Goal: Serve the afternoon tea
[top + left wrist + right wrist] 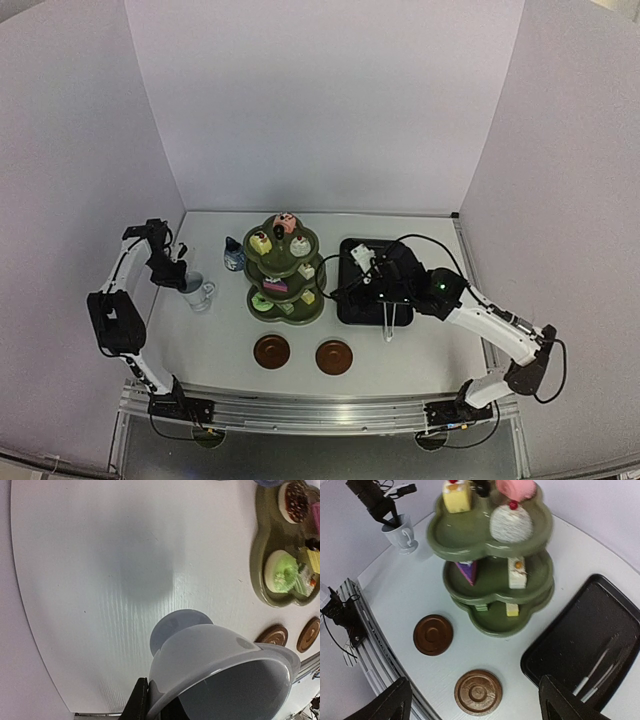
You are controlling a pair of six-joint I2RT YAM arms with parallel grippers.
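Tiny cakes [511,524] sit on one green stand [465,545]. The stand has three shelves, one over the other, with wavy edges like flowers. The top shelf holds four cakes: a yellow one, a dark one, a pink one and a round white one with a red dot on top. The two lower shelves hold more, such as a purple slice, a white slice, a green one and a brown ring. Some hide under the shelves, so I cannot count them all.

One white mug [202,295] is to the left of the stand. The left gripper [180,278] pinches the mug's rim, one finger inside and one outside. I cannot tell if the mug's foot touches the tabletop [220,345]. One small blue-and-white pot [234,256] stands near the stand, behind the mug.

Two brown round coasters [271,351] [333,357] lie flat in front of the stand, side by side but not touching.

One black tray [580,630] lies just to the right of the stand. One pair of metal tongs [597,675] lies in it. The right gripper [474,678] hangs above the tray with its fingers wide apart and nothing between them.

The tabletop is white and smooth. Plain pale walls [320,100] stand on three sides of it.
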